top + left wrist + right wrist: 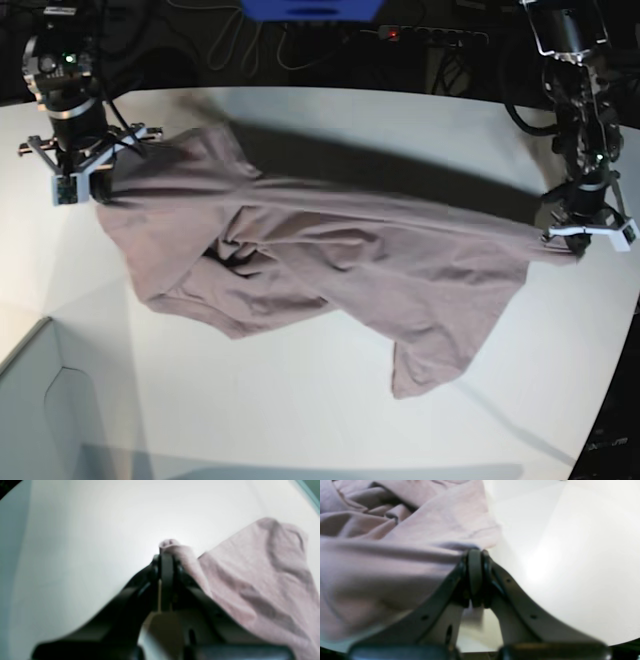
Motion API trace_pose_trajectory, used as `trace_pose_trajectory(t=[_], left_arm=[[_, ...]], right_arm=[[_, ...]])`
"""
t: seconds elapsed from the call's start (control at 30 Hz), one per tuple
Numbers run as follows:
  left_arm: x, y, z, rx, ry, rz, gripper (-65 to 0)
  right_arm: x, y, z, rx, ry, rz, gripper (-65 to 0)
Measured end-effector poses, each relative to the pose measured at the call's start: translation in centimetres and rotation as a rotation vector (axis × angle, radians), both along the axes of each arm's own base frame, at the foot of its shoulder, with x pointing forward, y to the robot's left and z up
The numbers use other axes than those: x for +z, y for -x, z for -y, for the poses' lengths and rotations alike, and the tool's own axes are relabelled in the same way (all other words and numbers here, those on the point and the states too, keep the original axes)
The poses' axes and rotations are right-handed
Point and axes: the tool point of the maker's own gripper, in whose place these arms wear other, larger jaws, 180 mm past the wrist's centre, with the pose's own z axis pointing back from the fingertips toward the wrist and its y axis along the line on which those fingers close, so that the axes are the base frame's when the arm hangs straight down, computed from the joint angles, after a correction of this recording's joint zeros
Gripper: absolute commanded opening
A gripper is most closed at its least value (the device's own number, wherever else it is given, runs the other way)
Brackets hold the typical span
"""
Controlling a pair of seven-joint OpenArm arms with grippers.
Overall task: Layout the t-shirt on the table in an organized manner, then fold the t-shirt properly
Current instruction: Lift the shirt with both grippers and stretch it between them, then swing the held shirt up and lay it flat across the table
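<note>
A: Nearest our lens on the left wrist view we have the left gripper (166,555), its dark jaws pressed together on a small bunched fold of the t-shirt (262,580) that pokes out past the tips.

B: Same on our other side. The right gripper (475,555) has its jaws together too, pinching the edge of the t-shirt (395,562), with the cloth pulled taut from the tips off to the left of that view.

A: So we hold it at two ends. From the base view, the right gripper (85,175) grips the shirt at the far left, and the left gripper (585,235) grips it at the right edge.

B: And between us the t-shirt (330,265) is stretched across the table (300,410), lifted near both grips, sagging onto the white top in the middle.

A: It isn't flat. We see a crumpled, darker fold left of centre, and one flap reaching toward the near edge of the table.

B: Beyond that, a pale box-like corner piece (40,400) sits at the lower left, and dark cables (240,45) lie behind the table.
</note>
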Motion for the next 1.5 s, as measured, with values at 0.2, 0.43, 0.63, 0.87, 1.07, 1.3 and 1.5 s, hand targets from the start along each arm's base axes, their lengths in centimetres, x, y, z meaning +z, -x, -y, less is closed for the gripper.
trace_pose_trajectory(t=[0.2, 0.43, 0.63, 0.87, 1.07, 1.3, 1.5], left_arm=[[2.0, -3.4, 1.7, -0.053, -0.012, 0.063, -64.4], [0.7, -3.3, 4.2, -0.117, 0.002, 0.027, -64.4], [-0.4, -0.6, 4.2, -0.116, -0.010, -0.005, -64.7], [0.8, 3.9, 3.5, -0.100, -0.044, -0.004, -64.9], [2.8, 4.1, 2.3, -0.030, -0.043, 0.053, -64.9], [9.8, -5.3, 6.0, -0.184, -0.078, 0.251, -64.9], [14.9, -12.4, 8.0, -0.277, -0.100, 0.315, -64.9]], right_arm=[[1.1, -1.6, -0.2, 0.014, -0.002, 0.047, -65.0], [1.1, -1.8, -0.3, 0.015, 0.000, 0.047, -65.0], [0.7, -1.3, -0.2, 0.018, 0.003, 0.033, -65.0], [-0.4, 0.4, -0.1, 0.020, 0.005, -0.016, -65.0], [0.2, -1.0, -2.1, 0.191, 0.018, -0.016, -65.0], [4.0, -9.4, -0.7, 0.181, 0.065, 0.052, -65.0], [9.0, -17.9, 2.5, 0.135, 0.093, 0.138, -65.0]])
